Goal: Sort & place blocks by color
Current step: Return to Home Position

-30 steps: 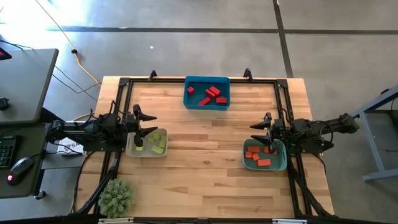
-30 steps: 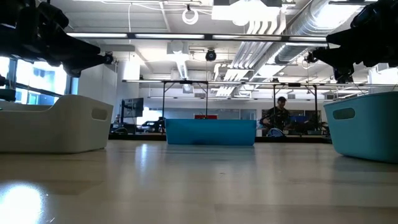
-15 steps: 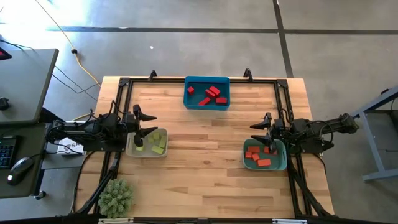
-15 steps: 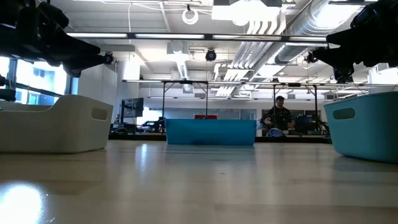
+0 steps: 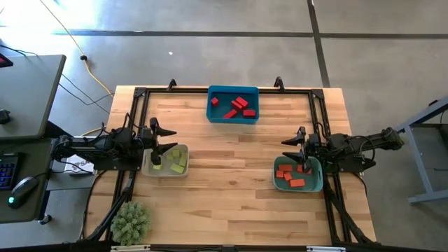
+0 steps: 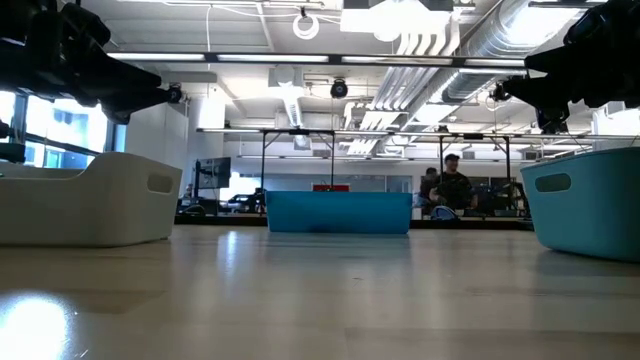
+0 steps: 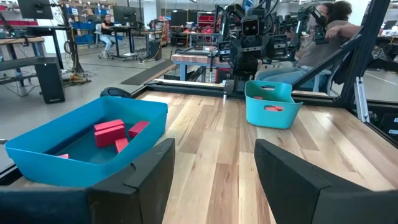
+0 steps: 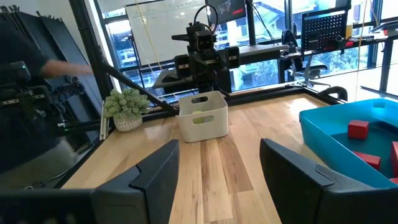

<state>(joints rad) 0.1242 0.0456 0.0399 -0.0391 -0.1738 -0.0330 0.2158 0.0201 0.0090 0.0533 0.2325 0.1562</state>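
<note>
Red blocks [image 5: 238, 106] lie in the blue tray [image 5: 213, 115] at the table's far middle. Yellow-green blocks [image 5: 178, 161] lie in the beige tray [image 5: 166, 173] on the left. Orange-red blocks [image 5: 290, 176] lie in the teal tray [image 5: 318, 183] on the right. My left gripper [image 5: 166, 138] hangs open, level, over the beige tray's far edge, with nothing between its fingers [image 7: 149, 180]. My right gripper [image 5: 292, 150] hangs open, level, over the teal tray's far left corner, also with nothing between its fingers [image 8: 155, 177].
A fuzzy green plant ball [image 5: 131, 222] sits at the near left corner. A black frame [image 5: 224, 89] runs along the table's far and side edges. Bare wood [image 5: 231, 175] lies between the trays. A person [image 6: 455, 185] sits in the room beyond.
</note>
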